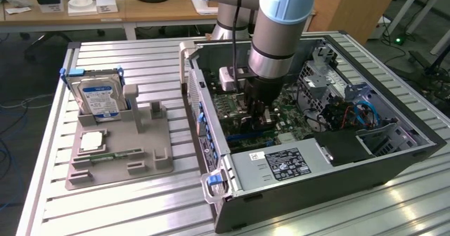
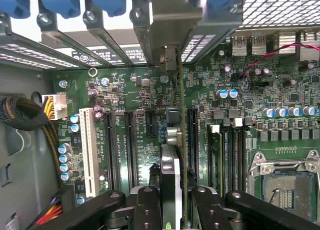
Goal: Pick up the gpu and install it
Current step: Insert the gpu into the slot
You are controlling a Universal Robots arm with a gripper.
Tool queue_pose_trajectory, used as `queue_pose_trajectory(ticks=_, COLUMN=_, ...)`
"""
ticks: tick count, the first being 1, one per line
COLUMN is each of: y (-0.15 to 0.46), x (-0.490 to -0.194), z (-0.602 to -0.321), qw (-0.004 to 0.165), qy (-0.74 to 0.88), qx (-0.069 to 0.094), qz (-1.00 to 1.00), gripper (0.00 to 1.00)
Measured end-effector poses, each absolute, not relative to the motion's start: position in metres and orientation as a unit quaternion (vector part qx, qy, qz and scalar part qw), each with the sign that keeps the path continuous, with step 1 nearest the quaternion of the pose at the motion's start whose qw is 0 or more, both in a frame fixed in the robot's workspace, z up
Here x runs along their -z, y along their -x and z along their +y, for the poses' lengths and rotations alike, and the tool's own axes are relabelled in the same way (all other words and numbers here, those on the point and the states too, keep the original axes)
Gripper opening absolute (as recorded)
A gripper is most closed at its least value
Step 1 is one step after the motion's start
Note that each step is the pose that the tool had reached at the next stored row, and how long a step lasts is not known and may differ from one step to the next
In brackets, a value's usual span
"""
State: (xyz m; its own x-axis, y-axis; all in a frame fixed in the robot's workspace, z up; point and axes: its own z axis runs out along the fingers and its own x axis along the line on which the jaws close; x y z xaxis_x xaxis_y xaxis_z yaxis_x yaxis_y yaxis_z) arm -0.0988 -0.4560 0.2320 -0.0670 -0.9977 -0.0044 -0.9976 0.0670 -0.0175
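Observation:
Inside the open computer case (image 1: 393, 157), my gripper (image 1: 256, 117) hangs low over the green motherboard (image 2: 130, 89). It is shut on the gpu (image 2: 170, 182), a thin dark card seen edge-on between my two black fingers (image 2: 145, 207). The card runs in line with the black expansion slots (image 2: 131, 150), away from the white slot (image 2: 89, 152). Its silvery bracket (image 2: 167, 19) reaches the case's rear slot openings with blue clips. Whether its lower edge sits in a slot is hidden.
On the exterior view's left, a grey fixture (image 1: 151, 165) holds the hard drive (image 1: 98, 99) and the green memory stick (image 1: 113, 155). The power supply (image 1: 277, 165), the drive cage (image 1: 330, 83), the CPU socket (image 2: 282, 182) and a sleeved cable bundle (image 2: 20, 115) stand clear of the card.

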Motion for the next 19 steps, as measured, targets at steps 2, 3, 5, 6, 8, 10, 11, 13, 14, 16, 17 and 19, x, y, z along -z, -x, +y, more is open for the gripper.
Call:
queue_pose_trajectory(ticks=2, y=0.0988, x=-0.2314, z=-0.456, qw=0.008, qy=0.683, qx=0.005, qz=0.73, gripper=0.28)
queue_pose_trajectory(ticks=3, y=0.0988, x=-0.2311, z=-0.456, qw=0.008, qy=0.683, qx=0.005, qz=0.73, gripper=0.28)
queue_pose_trajectory(ticks=5, y=0.0988, x=-0.2305, z=-0.456, qw=0.008, qy=0.683, qx=0.005, qz=0.73, gripper=0.28)
queue_pose_trajectory(ticks=6, y=0.0988, x=-0.2303, z=-0.456, qw=0.008, qy=0.683, qx=0.005, qz=0.73, gripper=0.28)
queue_pose_trajectory(ticks=8, y=0.0988, x=-0.2297, z=-0.456, qw=0.008, qy=0.683, qx=0.005, qz=0.73, gripper=0.28)
queue_pose_trajectory(ticks=10, y=0.0988, x=-0.2294, z=-0.456, qw=0.007, qy=0.683, qx=0.005, qz=0.73, gripper=0.28)
queue_pose_trajectory(ticks=11, y=0.0988, x=-0.2293, z=-0.456, qw=0.008, qy=0.683, qx=0.005, qz=0.73, gripper=0.28)
queue_pose_trajectory(ticks=13, y=0.0988, x=-0.2293, z=-0.456, qw=0.008, qy=0.683, qx=0.005, qz=0.73, gripper=0.28)
queue_pose_trajectory(ticks=14, y=0.0988, x=-0.2293, z=-0.456, qw=0.008, qy=0.683, qx=0.005, qz=0.73, gripper=0.28)
queue_pose_trajectory(ticks=16, y=0.0993, x=-0.2287, z=-0.456, qw=0.008, qy=0.683, qx=0.005, qz=0.73, gripper=0.28)
queue_pose_trajectory(ticks=17, y=0.0993, x=-0.2285, z=-0.456, qw=0.008, qy=0.683, qx=0.005, qz=0.73, gripper=0.28)
queue_pose_trajectory(ticks=19, y=0.0995, x=-0.2284, z=-0.456, qw=0.007, qy=0.683, qx=0.005, qz=0.73, gripper=0.28)
